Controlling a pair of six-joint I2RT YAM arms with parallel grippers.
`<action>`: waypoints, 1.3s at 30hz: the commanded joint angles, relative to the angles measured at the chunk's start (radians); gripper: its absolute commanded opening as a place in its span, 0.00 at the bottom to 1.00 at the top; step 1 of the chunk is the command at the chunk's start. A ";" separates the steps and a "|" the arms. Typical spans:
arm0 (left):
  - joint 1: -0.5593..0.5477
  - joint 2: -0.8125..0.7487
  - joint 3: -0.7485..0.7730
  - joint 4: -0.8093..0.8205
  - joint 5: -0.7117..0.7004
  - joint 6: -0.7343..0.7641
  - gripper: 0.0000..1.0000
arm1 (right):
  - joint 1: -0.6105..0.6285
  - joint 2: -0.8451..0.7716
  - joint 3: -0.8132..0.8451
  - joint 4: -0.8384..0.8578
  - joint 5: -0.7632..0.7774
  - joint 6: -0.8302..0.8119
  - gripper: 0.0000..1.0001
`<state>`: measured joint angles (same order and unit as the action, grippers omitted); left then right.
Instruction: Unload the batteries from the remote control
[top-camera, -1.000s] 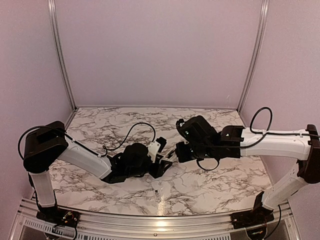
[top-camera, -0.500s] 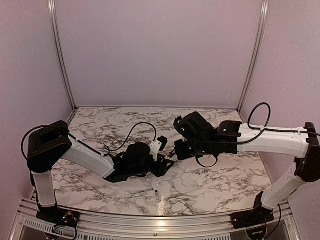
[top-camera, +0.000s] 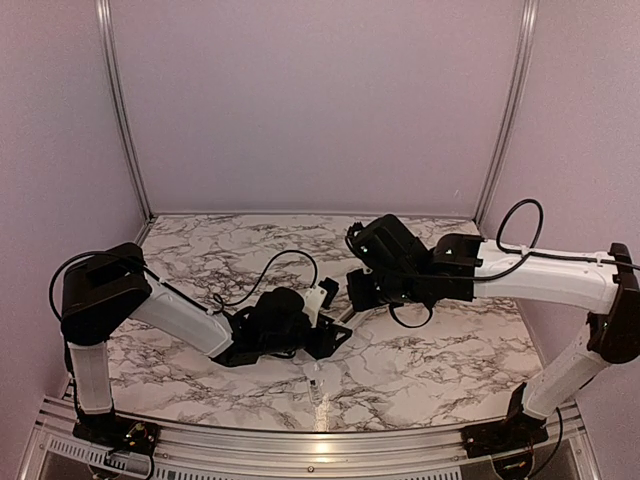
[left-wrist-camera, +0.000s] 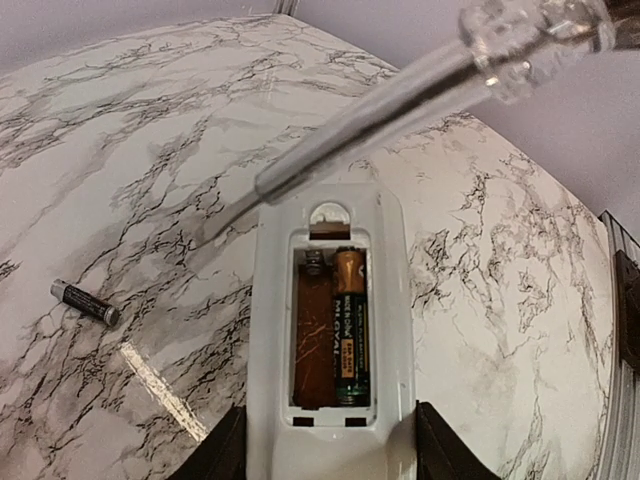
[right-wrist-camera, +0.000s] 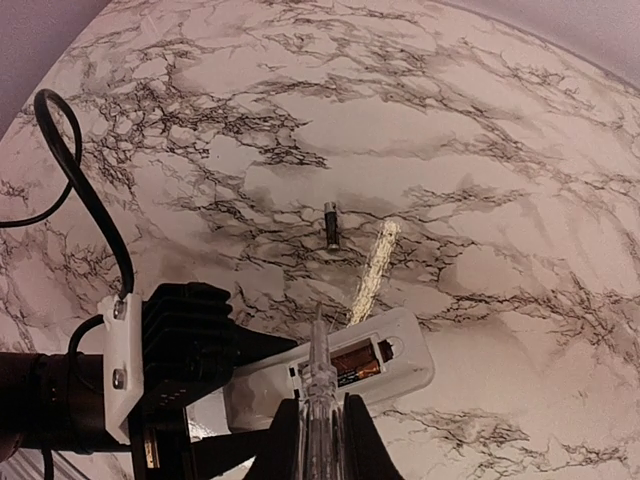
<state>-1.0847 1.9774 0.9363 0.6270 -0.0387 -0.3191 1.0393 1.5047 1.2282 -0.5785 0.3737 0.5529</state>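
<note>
My left gripper (left-wrist-camera: 330, 457) is shut on the white remote control (left-wrist-camera: 395, 300), gripping its long sides with the back facing up. The dark recess is uncovered. One of the batteries (left-wrist-camera: 348, 325) lies in its right slot; the left slot is bare. The other battery (left-wrist-camera: 85, 302) lies loose on the marble, also visible from the right wrist (right-wrist-camera: 331, 224). My right gripper (right-wrist-camera: 320, 445) is shut on a clear-handled screwdriver (right-wrist-camera: 319, 385), whose shaft (left-wrist-camera: 380, 120) slants over the remote's far end. From above, the two grippers (top-camera: 325, 330) (top-camera: 355, 295) nearly meet at mid-table.
A pale streak of lamp glare (right-wrist-camera: 372, 270) lies on the marble table (top-camera: 430, 370) beside the loose battery. The left arm's black cable (top-camera: 270, 262) loops behind it. Metal rails (top-camera: 300, 445) run along the near edge.
The right arm has lifted the screwdriver slightly over the remote. The left gripper has shifted slightly right with the remote. Both grips are unchanged.
</note>
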 joint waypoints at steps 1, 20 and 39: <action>0.005 0.009 0.022 0.014 0.030 -0.010 0.00 | -0.007 0.011 0.020 -0.009 0.021 -0.004 0.00; 0.008 -0.127 -0.067 -0.021 -0.033 0.247 0.00 | -0.011 -0.283 -0.214 0.287 0.002 -0.245 0.00; 0.004 -0.304 -0.445 0.363 -0.096 0.757 0.00 | -0.031 -0.303 -0.195 0.211 -0.327 -0.402 0.00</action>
<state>-1.0798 1.6939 0.5522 0.8070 -0.1215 0.3092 1.0157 1.1610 0.9920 -0.3237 0.1299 0.1951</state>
